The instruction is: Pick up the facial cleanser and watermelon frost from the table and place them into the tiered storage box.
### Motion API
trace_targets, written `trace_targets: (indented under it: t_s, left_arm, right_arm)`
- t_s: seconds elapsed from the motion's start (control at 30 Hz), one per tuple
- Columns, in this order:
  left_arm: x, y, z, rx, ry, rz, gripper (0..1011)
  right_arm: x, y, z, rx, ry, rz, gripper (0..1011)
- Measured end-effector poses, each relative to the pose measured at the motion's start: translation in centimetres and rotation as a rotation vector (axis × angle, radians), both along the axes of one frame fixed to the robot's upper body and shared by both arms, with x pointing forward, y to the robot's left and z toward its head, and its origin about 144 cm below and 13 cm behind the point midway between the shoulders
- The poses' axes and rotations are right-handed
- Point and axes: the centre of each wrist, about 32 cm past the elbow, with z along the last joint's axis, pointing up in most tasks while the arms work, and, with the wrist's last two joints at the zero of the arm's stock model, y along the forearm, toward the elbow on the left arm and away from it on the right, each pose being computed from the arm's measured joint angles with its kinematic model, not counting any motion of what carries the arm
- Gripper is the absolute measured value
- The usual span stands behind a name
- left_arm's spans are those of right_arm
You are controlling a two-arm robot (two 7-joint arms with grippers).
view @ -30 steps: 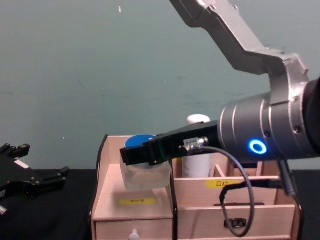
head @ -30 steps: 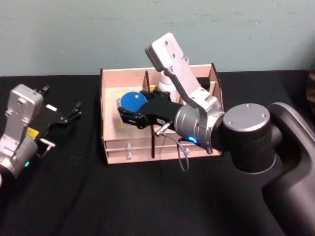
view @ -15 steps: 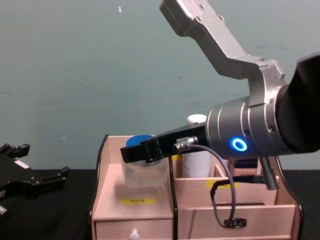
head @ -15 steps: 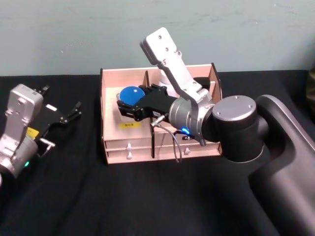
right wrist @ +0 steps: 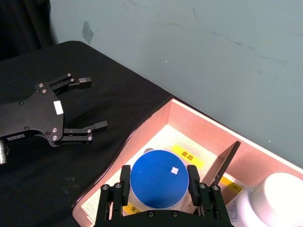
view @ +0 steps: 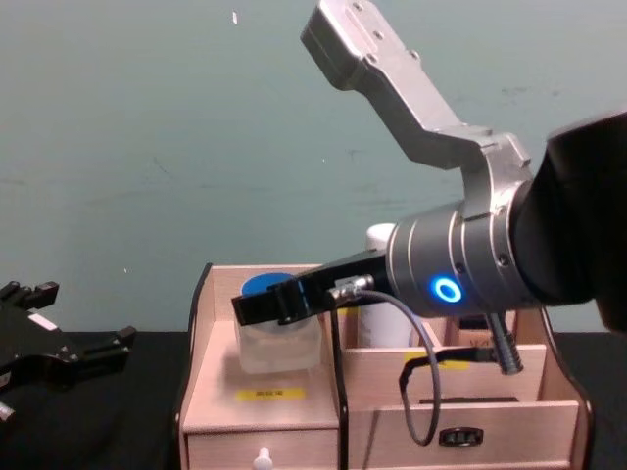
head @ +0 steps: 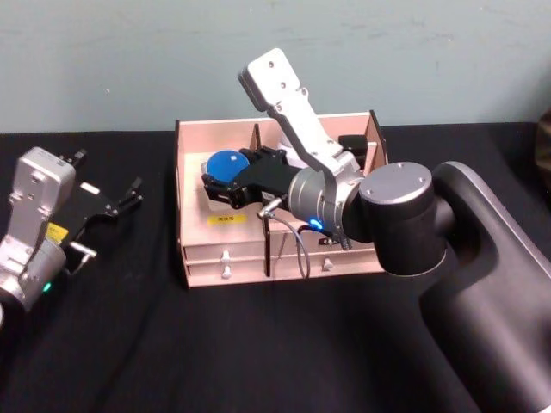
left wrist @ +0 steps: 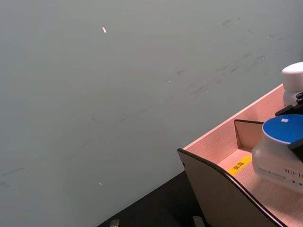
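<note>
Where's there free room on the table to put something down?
Bare black table runs between the left gripper and the tiered storage box, and in front of its drawers. The box's left compartment is crowded: the right gripper holds the blue-lidded jar there.

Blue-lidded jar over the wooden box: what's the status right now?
Right gripper shut on blue-lidded translucent jar, low in left compartment of pale-wood tiered storage box. White bottle already inside. Left gripper open, held still above black table.
</note>
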Motion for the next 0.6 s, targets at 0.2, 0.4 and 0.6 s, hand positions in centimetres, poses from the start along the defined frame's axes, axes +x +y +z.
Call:
trace_targets:
  t_s: [0.2, 0.4, 0.6]
  left_arm:
    - [0.0, 0.0, 0.0, 0.0, 0.0, 0.0, 1001]
    - [0.0, 0.0, 0.0, 0.0, 0.0, 0.0, 1001]
    - [0.0, 0.0, 0.0, 0.0, 0.0, 0.0, 1001]
  right_arm:
    - [0.17, 0.21, -0.31, -0.005, 0.011, 0.001, 726]
    - [0.18, 0.31, -0.37, -0.012, 0.018, -0.003, 728]
    - [0.17, 0.27, -0.39, -0.013, 0.018, -0.004, 728]
